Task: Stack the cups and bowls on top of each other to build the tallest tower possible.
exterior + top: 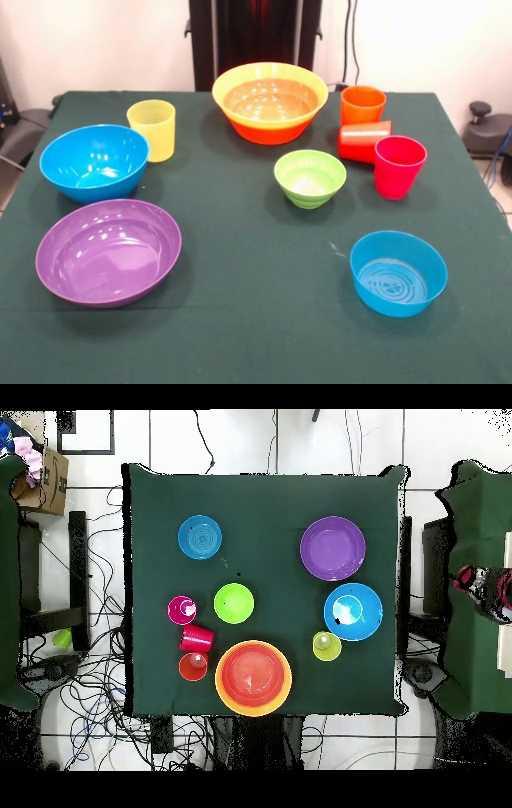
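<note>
A green table (240, 320) was seen from two sides, and the arm's gripper was caught only at the right edge of the overhead view, so its state could not be told. The overhead view took in more of the table's surroundings: a tiled floor strewn with cables (85, 694) and a cardboard box (45, 479) off one corner. Only the front view showed the vessels' sides and depth.

The small light green bowl (310, 178) sat near the table's middle and serves as landmark. Just beside it stood the magenta-pink cup (398, 166), upright, with the red cup (364, 141) lying on its side behind it and apparently touching it. The orange cup (362, 105) stood upright just past the red one. Beyond the green bowl, at the table's far edge in the front view, the large yellow-orange bowl (270, 102) was seen nested inside the orange-red bowl (254, 673). The yellow cup (152, 130) stood upright on the other side of that pair, well apart from the green bowl.

One blue bowl (94, 162) was placed just beside the yellow cup, and the wide purple bowl (109, 251) lay near that one, closer to the front camera. A second, smaller blue bowl (398, 273) sat alone, well apart from the green bowl and on the same side as the pink cup. All bowls were glossy and held nothing loose; only the one nested pair was stacked.
</note>
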Controlling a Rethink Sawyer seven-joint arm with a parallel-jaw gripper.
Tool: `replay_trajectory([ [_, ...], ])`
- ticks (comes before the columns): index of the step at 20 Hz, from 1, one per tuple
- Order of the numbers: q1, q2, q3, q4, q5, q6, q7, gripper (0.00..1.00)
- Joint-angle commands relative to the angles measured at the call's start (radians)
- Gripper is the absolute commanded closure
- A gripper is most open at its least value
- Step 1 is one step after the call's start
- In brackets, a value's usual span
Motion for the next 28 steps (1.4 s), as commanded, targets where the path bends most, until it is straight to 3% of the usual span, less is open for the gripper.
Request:
replay_trajectory([
  [1, 0.137, -0.052, -0.175, 0.163, 0.054, -0.101, 0.346, 0.00],
  [18, 0.362, -0.085, -0.343, 0.194, 0.172, -0.202, 0.660, 0.00],
  [28, 0.513, -0.105, -0.433, 0.185, 0.256, -0.206, 0.777, 0.00],
])
